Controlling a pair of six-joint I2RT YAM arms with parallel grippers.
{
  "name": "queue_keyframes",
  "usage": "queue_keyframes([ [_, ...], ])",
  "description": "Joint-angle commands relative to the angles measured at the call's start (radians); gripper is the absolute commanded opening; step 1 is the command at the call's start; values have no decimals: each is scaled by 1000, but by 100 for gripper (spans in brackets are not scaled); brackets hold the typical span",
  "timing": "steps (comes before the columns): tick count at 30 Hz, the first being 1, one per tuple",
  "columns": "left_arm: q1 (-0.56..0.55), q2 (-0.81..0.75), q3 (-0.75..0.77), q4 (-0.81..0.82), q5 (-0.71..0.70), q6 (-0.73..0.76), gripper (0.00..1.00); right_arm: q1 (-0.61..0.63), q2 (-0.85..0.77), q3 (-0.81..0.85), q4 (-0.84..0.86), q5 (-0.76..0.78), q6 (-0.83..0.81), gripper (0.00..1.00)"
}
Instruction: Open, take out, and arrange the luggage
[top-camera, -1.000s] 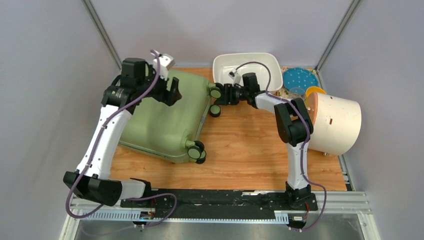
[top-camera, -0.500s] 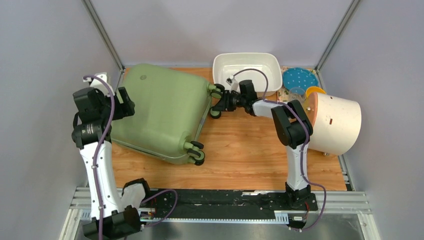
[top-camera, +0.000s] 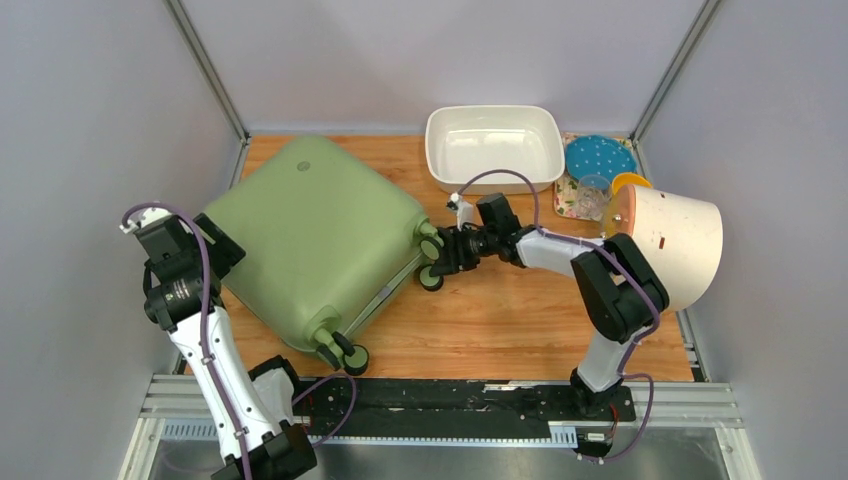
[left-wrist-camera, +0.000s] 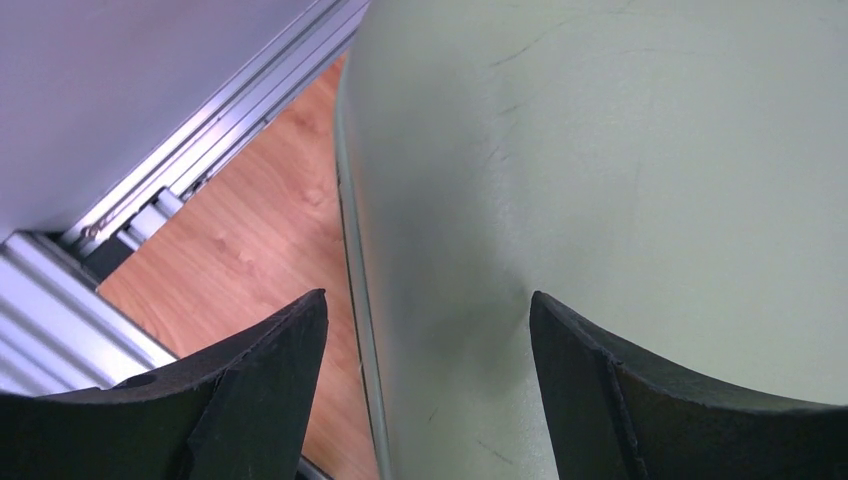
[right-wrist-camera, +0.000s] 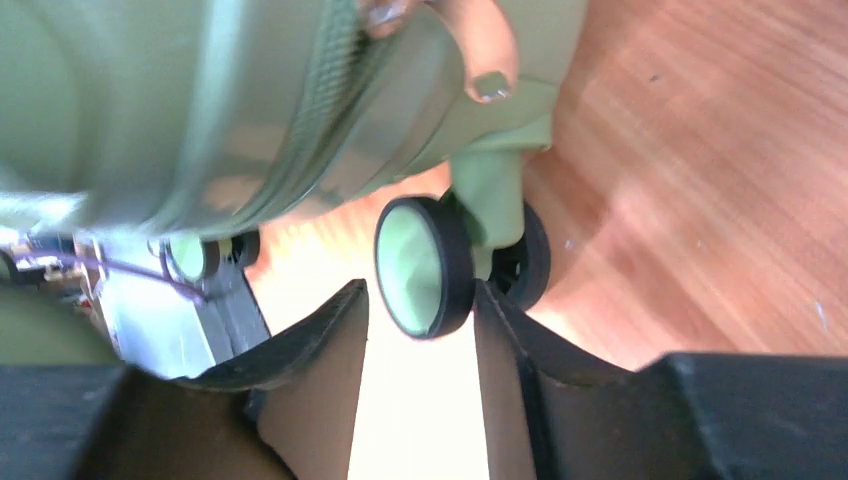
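Observation:
The sage-green luggage (top-camera: 310, 240) lies flat and closed on the left half of the wooden table, turned diagonally, wheels toward the near right. My left gripper (top-camera: 222, 252) is open at its left edge; in the left wrist view the gripper (left-wrist-camera: 428, 300) straddles the seam of the luggage shell (left-wrist-camera: 620, 150) without gripping it. My right gripper (top-camera: 445, 252) reaches to the far wheel pair (top-camera: 431, 275). In the right wrist view the gripper (right-wrist-camera: 420, 295) holds one black-and-green wheel (right-wrist-camera: 420, 265) between its tips, under the luggage's zipped edge (right-wrist-camera: 200, 110).
A white tub (top-camera: 493, 145) stands at the back centre. A cream cylinder with an orange end (top-camera: 672, 245) lies at the right edge. A blue dotted plate (top-camera: 600, 157) and small dishes sit behind it. Frame rails (left-wrist-camera: 200, 150) run close by the luggage's left side.
The luggage has swung round, its wheel end coming nearer. My right gripper moved nearer with the wheel. My left gripper left the luggage's far top and went to its left edge.

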Motion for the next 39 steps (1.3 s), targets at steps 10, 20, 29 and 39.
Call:
queue_keyframes([
  [10, 43, 80, -176, 87, 18, -159, 78, -233, -161, 369, -422, 49, -387, 55],
  [20, 35, 322, -250, 422, 340, -85, 65, -202, -1, 533, -315, 86, -371, 58],
  [29, -58, 535, -23, 393, 489, 134, 68, -93, 66, 553, -318, 46, -410, 59],
  [39, -227, 600, 234, 240, 470, 407, 77, 61, -62, 365, -269, -11, -364, 59],
])
